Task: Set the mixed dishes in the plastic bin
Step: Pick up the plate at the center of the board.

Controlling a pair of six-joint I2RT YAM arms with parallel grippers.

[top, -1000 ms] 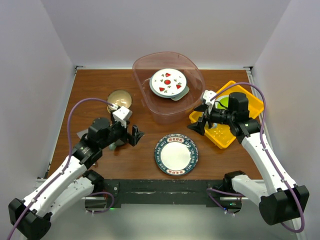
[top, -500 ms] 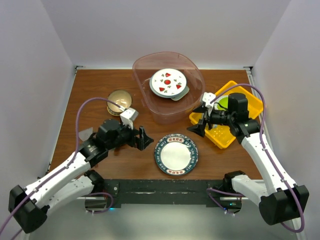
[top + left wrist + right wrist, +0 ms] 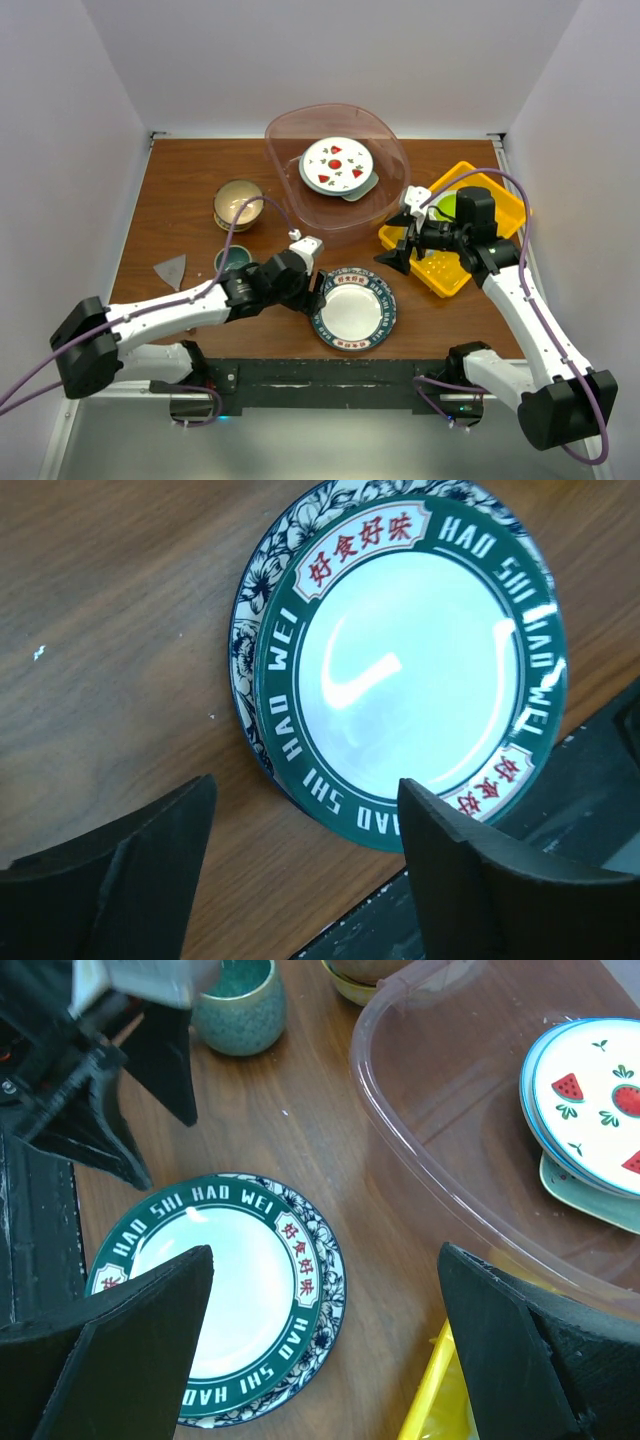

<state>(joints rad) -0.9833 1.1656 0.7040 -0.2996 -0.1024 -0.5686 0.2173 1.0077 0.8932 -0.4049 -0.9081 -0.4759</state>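
A dark-green-rimmed plate (image 3: 352, 310) lies on a blue floral plate (image 3: 380, 292) near the table's front middle. My left gripper (image 3: 317, 291) is open and empty at their left rim; in the left wrist view the green-rimmed plate (image 3: 405, 670) fills the space ahead of the open gripper (image 3: 305, 870), with the floral rim (image 3: 250, 600) showing under it. My right gripper (image 3: 398, 245) is open and empty, hovering between the plates and the plastic bin (image 3: 290, 135). The bin holds a strawberry plate (image 3: 337, 163) on a mint tray (image 3: 362, 188). A tan bowl (image 3: 238, 203) and a teal mug (image 3: 231, 261) stand at left.
A yellow perforated tray (image 3: 450, 270) holding a lime-green plate (image 3: 447, 205) sits under the right arm. A grey triangular piece (image 3: 170, 270) lies at the left. The right wrist view shows the bin wall (image 3: 450, 1150), the mug (image 3: 238, 1005) and the left gripper (image 3: 120, 1090).
My left arm has swung right, from beside the teal mug to the left rim of the stacked plates. The right arm has barely moved.
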